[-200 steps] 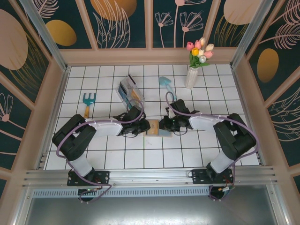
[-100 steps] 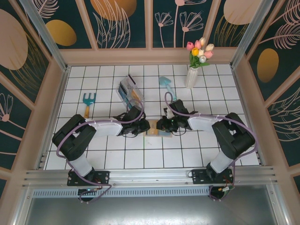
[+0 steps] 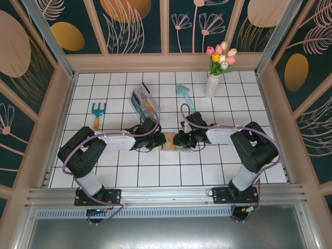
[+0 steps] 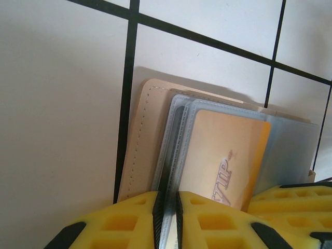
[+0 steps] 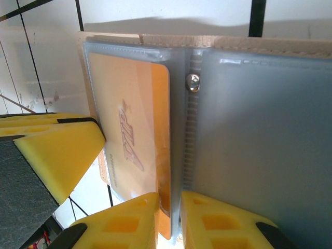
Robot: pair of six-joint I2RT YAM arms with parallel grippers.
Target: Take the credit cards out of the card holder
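The tan card holder [image 3: 171, 141] lies open on the white tiles between both grippers. Its tan cover [image 4: 142, 140] and blue-grey plastic sleeves [image 5: 259, 129] show close up. An orange card marked VIP [image 4: 223, 145] sits in a sleeve. My left gripper [image 4: 168, 199] is slightly open around the edges of the sleeves at the holder's left side [image 3: 155, 141]. My right gripper [image 5: 169, 199] is slightly open at the orange card's [image 5: 132, 119] long edge and its sleeve, near the holder's middle. The white and the purplish credit cards are hidden.
A clear slotted rack [image 3: 141, 100] stands just behind the left gripper. A blue toy rake [image 3: 97, 110] lies at the left, a teal trowel [image 3: 183, 93] behind the right gripper, and a white vase of tulips [image 3: 212, 83] at the back right. Wooden walls ring the tiles.
The right arm has crept leftward and its gripper has slid a little further onto the card holder. The left arm and the holder have stayed put.
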